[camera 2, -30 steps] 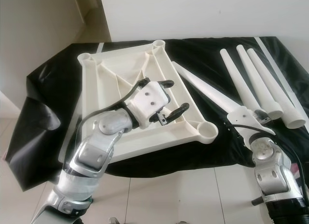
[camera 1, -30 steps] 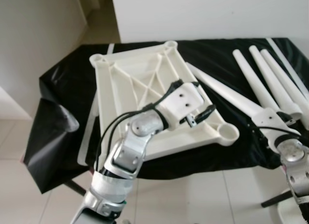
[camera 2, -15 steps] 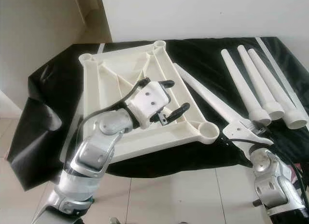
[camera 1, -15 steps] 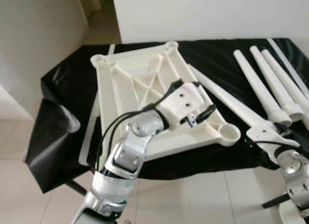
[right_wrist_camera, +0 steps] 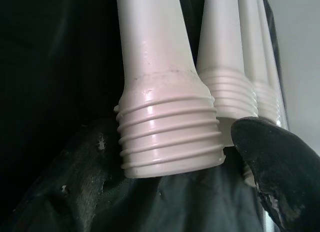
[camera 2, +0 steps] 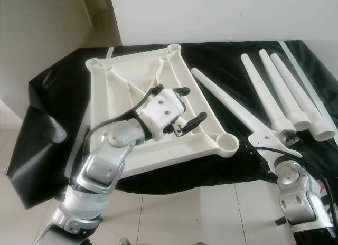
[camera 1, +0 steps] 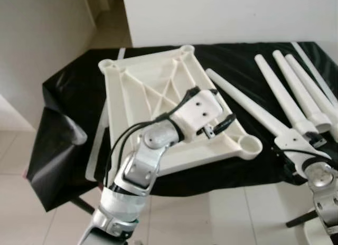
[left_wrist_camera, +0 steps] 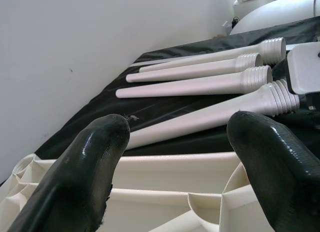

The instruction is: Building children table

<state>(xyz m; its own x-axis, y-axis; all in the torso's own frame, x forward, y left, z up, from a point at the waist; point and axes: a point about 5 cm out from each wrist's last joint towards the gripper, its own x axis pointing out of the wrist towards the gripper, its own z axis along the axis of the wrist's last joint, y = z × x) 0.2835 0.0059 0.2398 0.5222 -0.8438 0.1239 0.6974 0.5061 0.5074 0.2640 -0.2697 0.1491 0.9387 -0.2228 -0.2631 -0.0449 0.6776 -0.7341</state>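
On the black-covered worktop [camera 1: 68,97] lies the white tabletop [camera 1: 158,92], upside down, ribs showing. Over its near right part hovers the left end effector [camera 1: 221,117], fingers spread wide, holding nothing. Just beside the tabletop lies one leg [camera 2: 227,105]; the right end effector [camera 2: 282,141] sits at its threaded end, fingers parted, not clamped. Three more legs [camera 2: 280,92] lie farther right.

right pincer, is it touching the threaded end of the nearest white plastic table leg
Cannot tell. In the right wrist view the right pincer flanks the leg's threaded end, but contact isn't plainly visible.
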